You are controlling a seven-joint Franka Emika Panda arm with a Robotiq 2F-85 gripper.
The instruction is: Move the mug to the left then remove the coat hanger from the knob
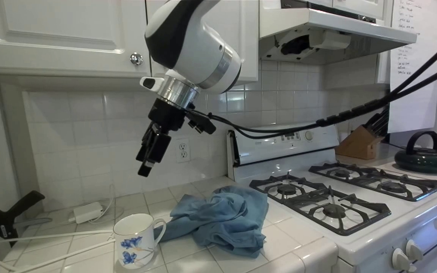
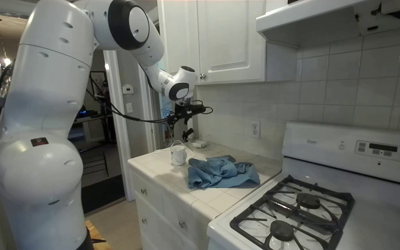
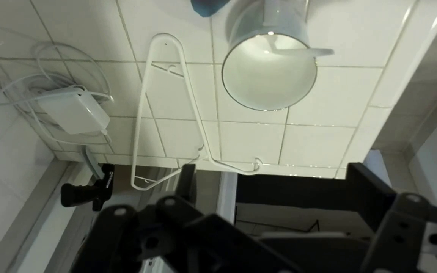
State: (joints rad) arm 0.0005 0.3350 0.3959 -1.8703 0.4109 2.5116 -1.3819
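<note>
At the bottom of the wrist view we see the black jointed gripper point(image 3: 275, 182), its blurred fingers wide apart. Above, right of centre, stands the glossy white ceramic mug point(image 3: 269, 76); left of it, the thin, smooth, triangular white coat hanger point(image 3: 195, 104) lies on glazed tiles point(image 3: 249, 140). In an exterior view the mug shows us blue flowers point(image 1: 131, 242) and hides part of the hanger.

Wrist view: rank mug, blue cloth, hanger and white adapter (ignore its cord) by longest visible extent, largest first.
1. Hanger
2. Mug
3. White adapter
4. Blue cloth, just a corner; the top edge cuts it off.
</note>
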